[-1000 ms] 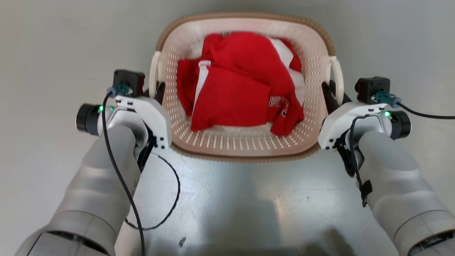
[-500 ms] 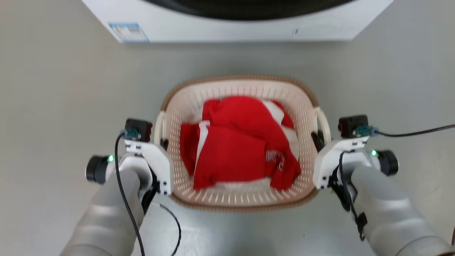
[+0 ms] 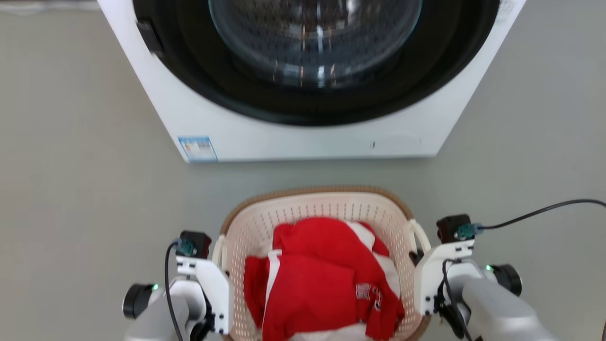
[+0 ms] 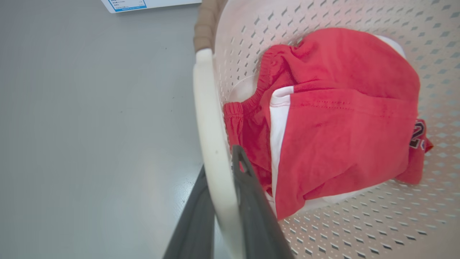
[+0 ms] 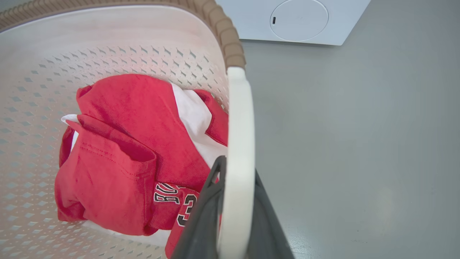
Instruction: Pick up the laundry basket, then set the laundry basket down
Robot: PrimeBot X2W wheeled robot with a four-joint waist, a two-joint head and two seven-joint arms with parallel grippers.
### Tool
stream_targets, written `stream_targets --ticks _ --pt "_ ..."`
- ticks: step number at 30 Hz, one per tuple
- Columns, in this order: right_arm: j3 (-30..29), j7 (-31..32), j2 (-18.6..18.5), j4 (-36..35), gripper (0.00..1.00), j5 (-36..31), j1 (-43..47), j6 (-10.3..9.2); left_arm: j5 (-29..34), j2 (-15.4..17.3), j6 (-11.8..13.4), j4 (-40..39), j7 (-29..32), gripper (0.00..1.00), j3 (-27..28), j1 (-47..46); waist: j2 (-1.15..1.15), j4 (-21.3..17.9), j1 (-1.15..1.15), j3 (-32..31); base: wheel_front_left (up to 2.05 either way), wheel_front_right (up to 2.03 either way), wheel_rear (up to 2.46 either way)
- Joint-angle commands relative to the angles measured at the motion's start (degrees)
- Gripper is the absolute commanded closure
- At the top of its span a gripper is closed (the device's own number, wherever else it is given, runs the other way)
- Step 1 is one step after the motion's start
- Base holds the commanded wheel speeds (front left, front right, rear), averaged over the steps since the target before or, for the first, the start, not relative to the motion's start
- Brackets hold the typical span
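Observation:
The laundry basket (image 3: 331, 210), cream perforated plastic with a brown woven-look rim, sits at the bottom centre of the head view with red and white clothes (image 3: 326, 279) inside. My left gripper (image 3: 218, 250) is shut on its white left handle (image 4: 212, 136), one dark finger (image 4: 251, 208) on each side of the bar. On the opposite side, my right gripper (image 3: 416, 255) is shut on the right handle (image 5: 239, 126), whose bar runs between the fingers (image 5: 203, 216). Whether the basket touches the grey floor I cannot tell.
A white front-loading washing machine (image 3: 303, 137) with a round dark glass door (image 3: 312, 33) stands just beyond the basket, a strip of grey floor (image 3: 312, 173) between them. Bare grey floor spreads left and right. A black cable (image 3: 535, 214) trails from my right wrist.
The head camera has swung up and the washing machine has come partly into view. Basket and grippers now look smaller and lower in the picture. Both grippers keep their hold on the handles.

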Motion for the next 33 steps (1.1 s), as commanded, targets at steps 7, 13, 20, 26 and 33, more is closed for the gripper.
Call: stream_targets --ticks 7,13,20,26,33 --pt "3.9 1.9 1.4 -1.3 1.0 3.0 3.3 0.9 -3.4 2.4 -0.4 -3.2 2.7 1.0 -3.0 3.0 0.0 0.0 0.0 -9.4 0.0 0.0 0.0" --pt "6.2 3.4 1.4 -2.6 1.0 5.9 5.9 0.9 -5.6 2.7 -0.4 -3.5 4.2 1.0 -5.6 4.9 0.0 -0.3 0.0 -12.0 0.0 0.0 0.0" --pt "8.7 4.4 1.4 -3.3 1.0 8.7 6.9 0.9 -7.8 2.7 -0.4 -3.5 5.2 1.0 -7.6 5.4 0.0 -0.8 0.0 -13.1 0.0 0.0 0.0" --pt "9.8 4.6 1.4 -3.1 1.0 10.3 6.4 0.9 -8.9 2.7 -0.4 -3.6 5.9 1.0 -9.2 4.8 0.0 -1.1 0.0 -13.3 0.0 0.0 0.0" --pt "11.1 4.3 1.4 -2.5 1.0 12.1 5.5 0.9 -10.5 2.9 -0.4 -3.6 6.2 1.0 -11.0 4.3 0.0 -1.5 0.0 -13.6 0.0 0.0 0.0"
